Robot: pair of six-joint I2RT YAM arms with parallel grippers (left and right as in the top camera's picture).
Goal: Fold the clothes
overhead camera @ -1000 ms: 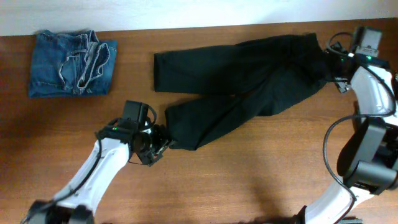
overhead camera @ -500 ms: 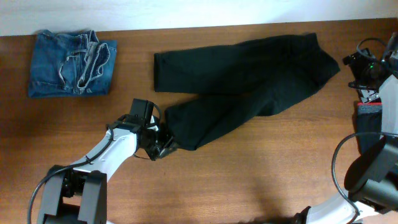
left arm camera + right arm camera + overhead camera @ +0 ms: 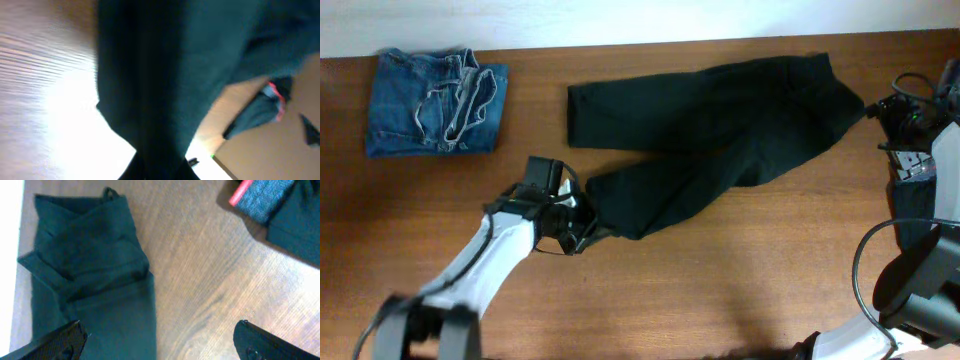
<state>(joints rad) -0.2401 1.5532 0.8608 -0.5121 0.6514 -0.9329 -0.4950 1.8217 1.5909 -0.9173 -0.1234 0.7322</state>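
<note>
Left gripper (image 3: 582, 226) is pinching the near leg's hem of the black trousers (image 3: 720, 130), which are lying spread across the table (image 3: 750, 270). Right gripper (image 3: 160, 341) is hovering just beside their waistband end, fingers wide apart.

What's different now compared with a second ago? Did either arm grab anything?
The right gripper drew back rightward off the waist of the black trousers, jaws open. The left gripper nudged in at the lower leg's hem and seems to be closing on it; the blur hides the grip. Trousers and folded blue jeans stayed put.
</note>
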